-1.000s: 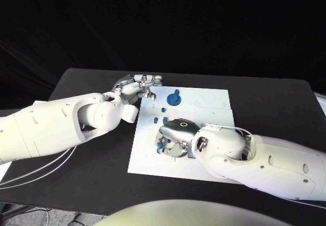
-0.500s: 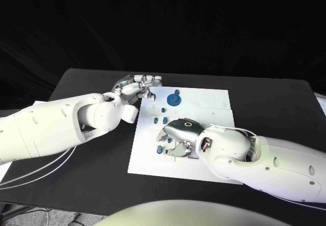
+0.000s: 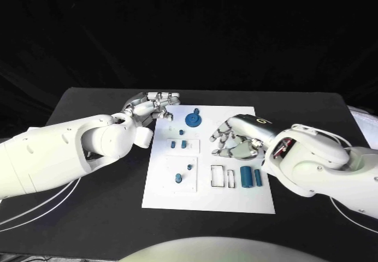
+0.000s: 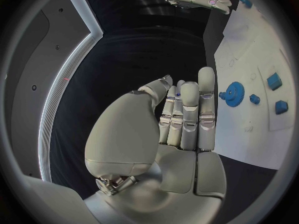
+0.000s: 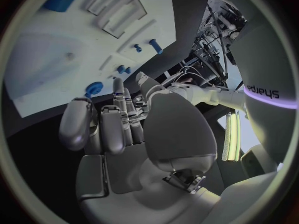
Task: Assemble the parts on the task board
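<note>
I had the left hand [image 3: 151, 105] at the board's [image 3: 206, 199] far left corner, fingers straight, side by side and empty, their tips just short of the blue gear [image 3: 194, 116]. My right hand [image 3: 236, 137] hovered over the board's right half, fingers spread and loosely bent, holding nothing; two blue cylinders [image 3: 250, 176] lay just beneath its palm.

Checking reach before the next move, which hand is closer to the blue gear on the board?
Left. The left hand sits at the board's edge just beside the blue gear; the right hand hovers over the board's middle, farther off.
</note>
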### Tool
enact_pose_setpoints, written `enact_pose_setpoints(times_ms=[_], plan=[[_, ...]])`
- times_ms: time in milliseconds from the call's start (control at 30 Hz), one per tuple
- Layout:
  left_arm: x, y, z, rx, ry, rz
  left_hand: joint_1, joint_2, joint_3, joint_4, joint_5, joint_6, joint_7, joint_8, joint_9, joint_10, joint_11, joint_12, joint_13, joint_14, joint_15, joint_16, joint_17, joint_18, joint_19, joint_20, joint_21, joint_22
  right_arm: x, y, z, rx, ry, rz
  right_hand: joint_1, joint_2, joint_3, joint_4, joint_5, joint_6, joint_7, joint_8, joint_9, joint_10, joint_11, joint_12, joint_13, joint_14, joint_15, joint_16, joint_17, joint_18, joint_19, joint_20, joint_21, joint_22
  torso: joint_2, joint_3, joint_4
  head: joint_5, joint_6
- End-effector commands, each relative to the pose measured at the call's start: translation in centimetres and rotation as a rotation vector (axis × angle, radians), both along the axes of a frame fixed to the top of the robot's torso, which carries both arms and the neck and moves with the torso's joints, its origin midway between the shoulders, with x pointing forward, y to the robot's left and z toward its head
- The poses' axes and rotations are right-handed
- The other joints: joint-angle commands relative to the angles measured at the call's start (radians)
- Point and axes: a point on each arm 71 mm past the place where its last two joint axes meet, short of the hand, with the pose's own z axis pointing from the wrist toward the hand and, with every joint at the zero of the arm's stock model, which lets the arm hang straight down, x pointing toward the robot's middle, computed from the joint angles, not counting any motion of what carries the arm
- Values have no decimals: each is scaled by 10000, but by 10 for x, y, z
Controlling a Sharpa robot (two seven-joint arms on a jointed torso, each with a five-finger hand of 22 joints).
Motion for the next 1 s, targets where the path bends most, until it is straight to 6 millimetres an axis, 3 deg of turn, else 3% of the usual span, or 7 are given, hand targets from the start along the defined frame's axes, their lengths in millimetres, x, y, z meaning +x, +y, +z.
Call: enact_pose_setpoints(times_ms=[33,133,200,267,333,567,1000], plan=[[-1,-4,1,-95,-60,-236,14,112,-37,-4,-1,-38,33,34,-10,-96,6,19,9,-6,-16,31,-9,160,67,16,-30,-8,2,-30,-6,540,1681,-1912,-278,-134,-484,163,599,139,-193,144,34,826,-335,980,715,650,-186,212,265,-92,182,-162,275,389,-46,-28,-113,-211,104],[-2,-4,1,-114,-69,-258,14,112,-37,-4,-1,-38,33,34,-10,-96,6,19,9,-6,-16,31,-9,160,67,16,-30,-8,-1,-52,-11,126,2113,-2707,-447,52,-1120,550,872,192,-346,376,88,1037,-478,5063,5015,723,-301,552,713,-205,377,-321,677,995,-39,-11,-242,-297,107],[-3,-4,1,-123,-65,-268,14,112,-37,-4,-1,-38,33,34,-10,-96,6,19,9,-6,-16,31,-9,160,67,16,-30,-8,-4,-62,-14,-209,2331,-3076,-471,269,-1553,847,911,185,-379,580,167,928,-416,7592,7822,766,-365,817,1097,-271,454,-308,888,1318,-41,-8,-289,-320,124],[-3,-5,0,-129,-41,-277,14,112,-37,-4,-1,-38,33,34,-10,-96,6,19,9,-6,-16,31,-9,160,67,16,-30,-8,-7,-68,-18,-525,2510,-3314,-358,458,-1937,1055,911,112,-359,763,252,787,-425,8934,9407,786,-236,984,1344,-266,486,-361,1018,1519,-54,-10,-323,-357,129],[-4,-5,-2,-138,-1,-292,14,112,-37,-4,-1,-38,33,34,-10,-96,6,19,9,-6,-16,31,-9,160,67,16,-30,-8,-11,-74,-23,-853,2707,-3518,-372,553,-2222,1240,917,43,-302,865,306,884,-477,9516,10130,803,-295,1077,1488,-314,499,-261,1081,1617,-71,-12,-340,-380,134],[-6,-6,-7,-146,99,-308,14,112,-37,-4,-1,-38,33,34,-10,-96,6,19,9,-6,-16,31,-9,160,67,16,-30,-8,-20,-77,-39,-1706,2832,-3653,-350,586,-2652,1464,847,-62,-319,978,374,913,-422,9853,10647,805,-252,1130,1565,-311,488,-250,1108,1657,-73,15,-382,-353,129],[-7,-5,-9,-135,154,-291,14,112,-37,-4,-1,-38,33,34,-10,-96,6,19,9,-6,-16,31,-9,160,67,16,-30,-8,-23,-62,-51,-2058,2703,-3213,-321,665,-2894,1628,969,-36,-339,1091,447,953,-434,9984,10879,802,-258,1137,1568,-312,484,-247,1120,1678,-79,-13,-376,-305,84]])
